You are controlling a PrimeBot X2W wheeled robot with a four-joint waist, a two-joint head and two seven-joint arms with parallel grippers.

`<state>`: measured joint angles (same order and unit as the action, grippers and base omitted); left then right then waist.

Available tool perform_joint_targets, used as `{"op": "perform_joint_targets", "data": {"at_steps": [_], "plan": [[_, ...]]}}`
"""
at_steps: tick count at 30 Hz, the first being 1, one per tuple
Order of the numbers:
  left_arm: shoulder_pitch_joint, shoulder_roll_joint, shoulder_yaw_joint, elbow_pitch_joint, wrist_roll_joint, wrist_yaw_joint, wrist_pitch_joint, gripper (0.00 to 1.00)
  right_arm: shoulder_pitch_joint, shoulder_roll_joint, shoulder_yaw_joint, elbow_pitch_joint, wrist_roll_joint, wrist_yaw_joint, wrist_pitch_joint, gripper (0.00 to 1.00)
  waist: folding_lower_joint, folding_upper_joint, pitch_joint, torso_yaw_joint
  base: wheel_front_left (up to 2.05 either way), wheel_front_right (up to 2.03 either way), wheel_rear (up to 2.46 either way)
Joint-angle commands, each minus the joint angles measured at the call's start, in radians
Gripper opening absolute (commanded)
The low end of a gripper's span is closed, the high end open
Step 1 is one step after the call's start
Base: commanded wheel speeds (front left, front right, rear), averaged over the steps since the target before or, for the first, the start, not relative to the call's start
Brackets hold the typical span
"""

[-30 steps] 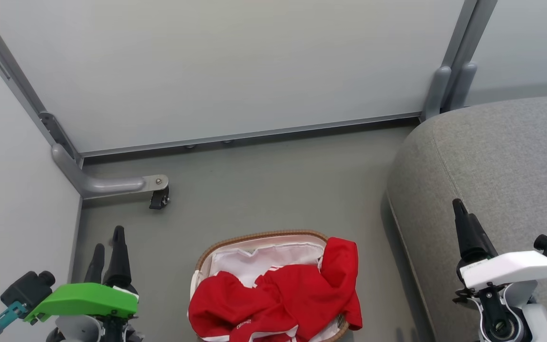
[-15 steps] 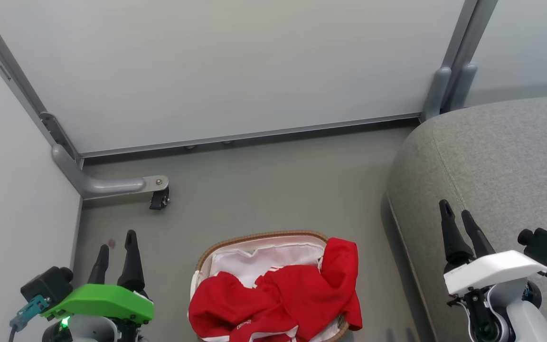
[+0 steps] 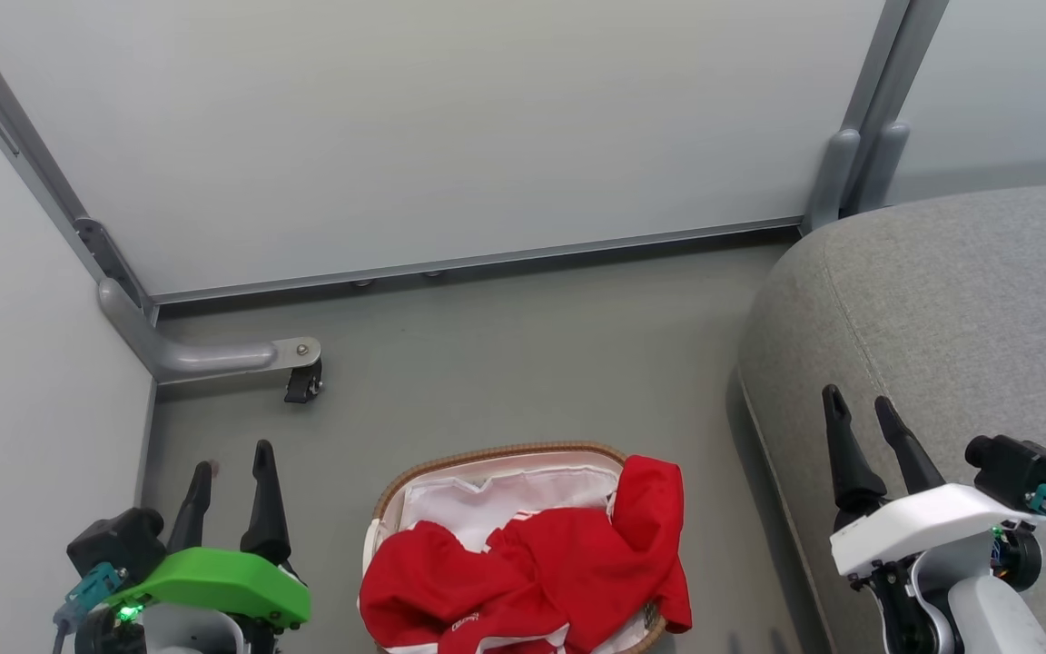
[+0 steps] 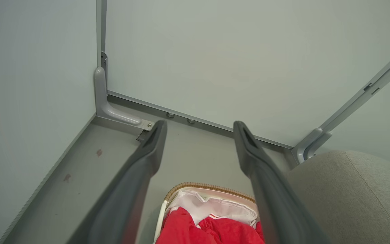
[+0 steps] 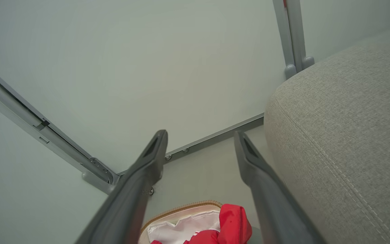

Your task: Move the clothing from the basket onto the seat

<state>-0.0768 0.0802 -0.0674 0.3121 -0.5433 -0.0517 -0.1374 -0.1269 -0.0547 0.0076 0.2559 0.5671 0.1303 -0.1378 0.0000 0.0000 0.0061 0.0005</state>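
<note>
The left tool (image 3: 232, 459), under its green wrist cover (image 3: 214, 581), points up the head view, its dark fingers (image 3: 264, 500) spread wide and empty. The right tool (image 3: 857, 400), under its white wrist cover (image 3: 922, 527), stands likewise.

Both arms crept inward, that's about it

The left gripper (image 3: 232, 457) has slid sideways toward the basket (image 3: 505, 448) and sits a touch lower in the head view, with its green cover (image 3: 214, 586) and wrist camera (image 3: 114, 543) coming along. There's also a small green light (image 3: 127, 614) showing under the cover that wasn't there at first. The right gripper (image 3: 856, 398) has drifted the other way, over the seat (image 3: 959, 300) toward its rounded edge, and it's turned too. Before you only saw one finger edge-on, now both fingers (image 3: 841, 454) show side by side.
</note>
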Motion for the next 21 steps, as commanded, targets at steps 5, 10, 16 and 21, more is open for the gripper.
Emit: {"op": "perform_joint_targets", "data": {"at_steps": [5, 10, 16, 21], "plan": [[0.006, 0.003, -0.005, -0.015, 0.070, 0.001, -0.021, 1.00, 0.003, -0.004, 0.008, -0.009, -0.084, 0.001, -0.021, 1.00, 0.0000, 0.0000, 0.000, 0.000, 0.00, 0.00, 0.00], [0.005, -0.001, -0.006, -0.020, 0.118, -0.006, -0.034, 1.00, 0.000, -0.004, 0.009, -0.006, -0.132, 0.000, -0.034, 1.00, 0.0000, 0.0000, -0.001, 0.000, 0.00, 0.00, 0.00], [-0.004, -0.006, -0.012, -0.030, 0.177, -0.018, -0.047, 1.00, -0.007, -0.003, 0.015, -0.006, -0.187, 0.000, -0.047, 1.00, 0.0000, 0.0000, 0.000, -0.002, 0.00, 0.00, 0.00], [-0.005, -0.011, -0.021, -0.031, 0.227, -0.026, -0.060, 1.00, -0.006, -0.001, 0.009, -0.005, -0.235, 0.000, -0.059, 1.00, 0.0000, 0.0000, -0.001, -0.005, 0.00, 0.00, 0.00]]}}
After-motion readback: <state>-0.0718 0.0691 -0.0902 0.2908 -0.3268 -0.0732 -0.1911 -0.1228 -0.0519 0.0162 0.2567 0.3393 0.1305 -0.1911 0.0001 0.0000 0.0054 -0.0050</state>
